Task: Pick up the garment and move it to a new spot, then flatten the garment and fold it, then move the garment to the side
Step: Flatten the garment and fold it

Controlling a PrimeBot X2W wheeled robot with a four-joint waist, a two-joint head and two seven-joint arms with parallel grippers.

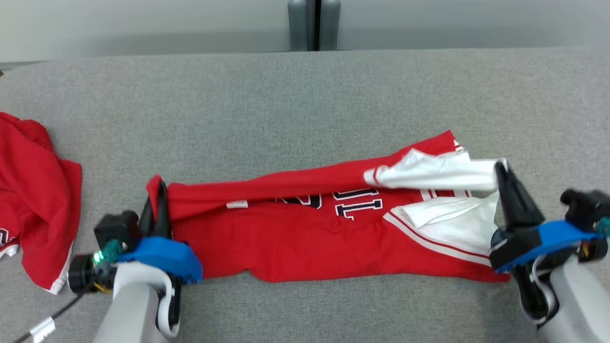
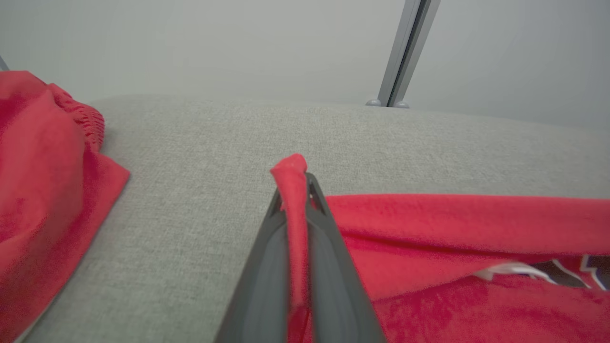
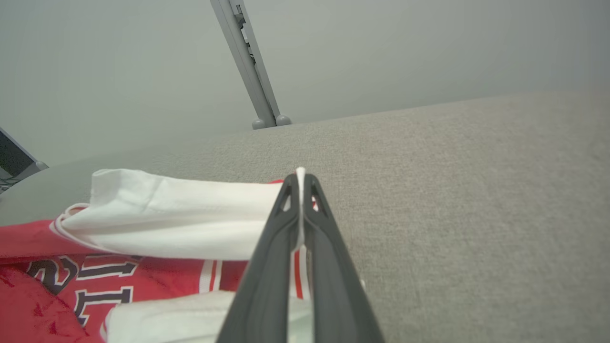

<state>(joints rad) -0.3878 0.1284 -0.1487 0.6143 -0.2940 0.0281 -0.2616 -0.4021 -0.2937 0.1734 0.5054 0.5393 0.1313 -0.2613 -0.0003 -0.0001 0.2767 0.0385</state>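
The red garment with white sleeves lies stretched lengthwise near the near edge of the grey worktop, with one fold pulled taut between its two ends. The left end effector is clamped shut on its red end, and the right end effector is pinched tight on a white sleeve. Another red garment lies crumpled at the worktop's left edge.

Grey table bears jersey; perhaps second garment.
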